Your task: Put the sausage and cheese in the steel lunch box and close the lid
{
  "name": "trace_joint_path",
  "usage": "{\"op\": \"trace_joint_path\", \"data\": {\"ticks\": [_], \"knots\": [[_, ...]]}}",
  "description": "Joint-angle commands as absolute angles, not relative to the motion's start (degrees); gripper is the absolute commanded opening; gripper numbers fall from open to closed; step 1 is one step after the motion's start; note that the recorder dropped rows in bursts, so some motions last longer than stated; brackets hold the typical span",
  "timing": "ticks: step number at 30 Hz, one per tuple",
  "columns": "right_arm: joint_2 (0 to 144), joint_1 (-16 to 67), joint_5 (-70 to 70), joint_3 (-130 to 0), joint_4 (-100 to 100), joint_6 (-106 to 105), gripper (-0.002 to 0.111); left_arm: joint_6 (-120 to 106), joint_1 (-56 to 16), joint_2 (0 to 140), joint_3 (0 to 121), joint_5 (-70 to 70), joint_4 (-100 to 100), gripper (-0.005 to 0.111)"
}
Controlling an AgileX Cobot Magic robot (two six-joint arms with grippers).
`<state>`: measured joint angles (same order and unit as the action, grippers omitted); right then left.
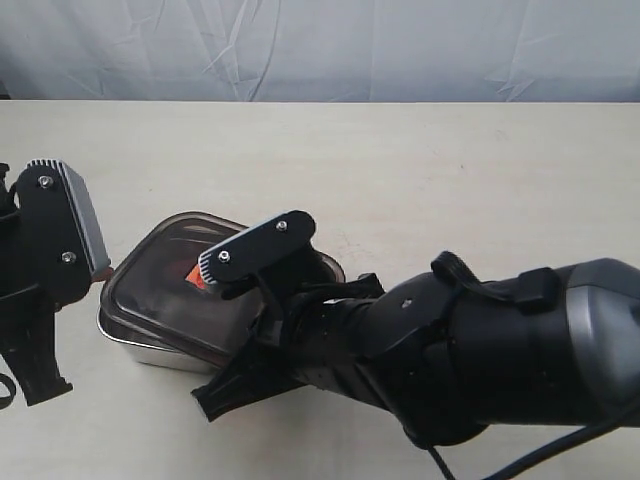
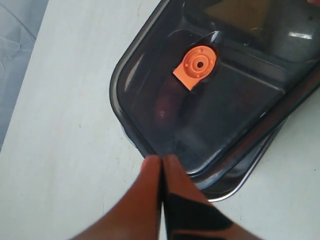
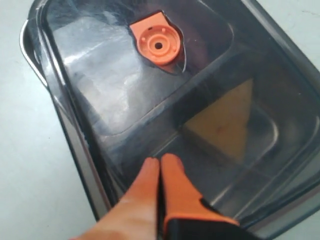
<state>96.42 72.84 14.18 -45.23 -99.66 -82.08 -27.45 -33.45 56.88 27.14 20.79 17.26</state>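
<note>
Left end effector (image 2: 161, 165) tips pressed together, holding nothing, at lid (image 2: 235, 95) edge; right end effector (image 3: 160, 162) likewise pressed together, empty, over lid beside cheese (image 3: 225, 125); contact with lid unclear; lid lies on box (image 2: 239, 184); cheese and sausage (image 2: 170, 100) inside, separate compartments, dim through lid; box on surface (image 1: 400, 170).
</note>
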Motion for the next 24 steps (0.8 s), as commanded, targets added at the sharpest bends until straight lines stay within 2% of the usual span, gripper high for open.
{"op": "trace_joint_path", "data": {"ticks": [1,10,16,20,24], "knots": [[94.5,72.6,15.9,-45.2,-99.9,-82.5,-0.001,-27.2,-33.8,56.4,27.0,20.3,17.5,0.000],[91.1,72.2,21.8,-48.1,-99.9,-83.8,-0.001,-24.6,-33.8,56.4,27.0,20.4,17.5,0.000],[95.2,58.2,3.5,-54.9,-99.9,-87.6,-0.001,-0.8,-33.8,53.8,27.3,23.3,27.7,0.000],[99.3,51.7,-6.2,-58.8,-99.9,-87.6,-0.001,11.7,-33.8,50.0,28.5,28.6,35.5,0.000],[105.6,47.6,-14.4,-65.5,-99.5,-84.9,-0.001,14.2,-33.8,45.6,28.6,31.0,34.7,0.000]]}}
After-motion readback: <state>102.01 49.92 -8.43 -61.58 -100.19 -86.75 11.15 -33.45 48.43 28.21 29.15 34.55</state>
